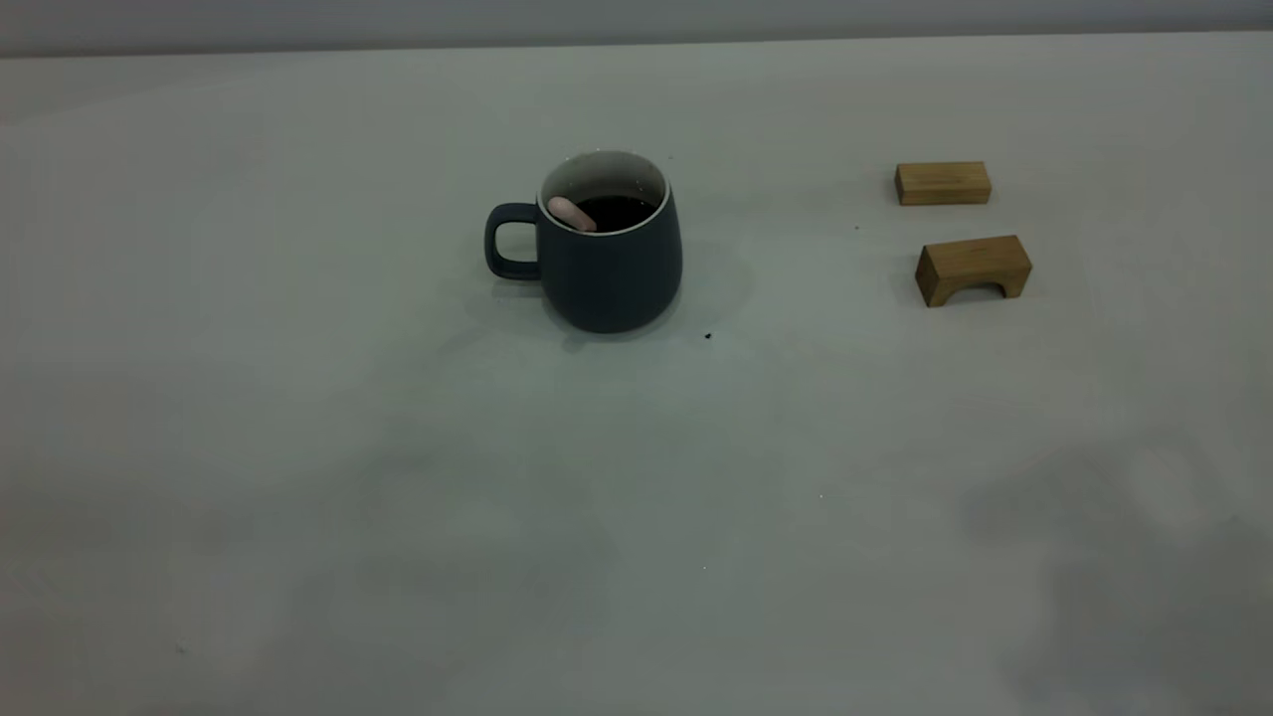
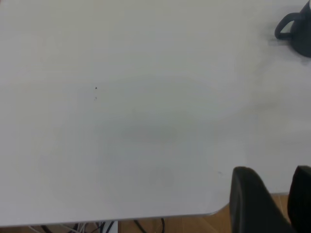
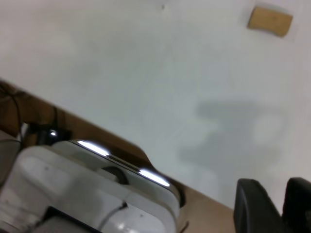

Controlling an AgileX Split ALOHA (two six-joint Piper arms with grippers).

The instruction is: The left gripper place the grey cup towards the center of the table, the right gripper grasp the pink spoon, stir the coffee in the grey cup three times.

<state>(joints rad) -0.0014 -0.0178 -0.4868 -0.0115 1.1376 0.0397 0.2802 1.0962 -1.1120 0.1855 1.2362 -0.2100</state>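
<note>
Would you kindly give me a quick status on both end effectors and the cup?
Both end effectors off the table, empty. Grey cup mid-table, upright, pink spoon resting inside in the coffee. Two wooden blocks clear at right.

Left pincer [image 2: 272,204] and right pincer [image 3: 274,206], both slightly parted

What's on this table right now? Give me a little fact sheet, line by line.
cup: grey cup upright near the table's centre, handle toward the exterior view's left
contents: dark coffee
spoon: pink spoon stands in the cup, handle leaning on the rim
extras: two wooden blocks at right
claws: neither is near the cup
</note>
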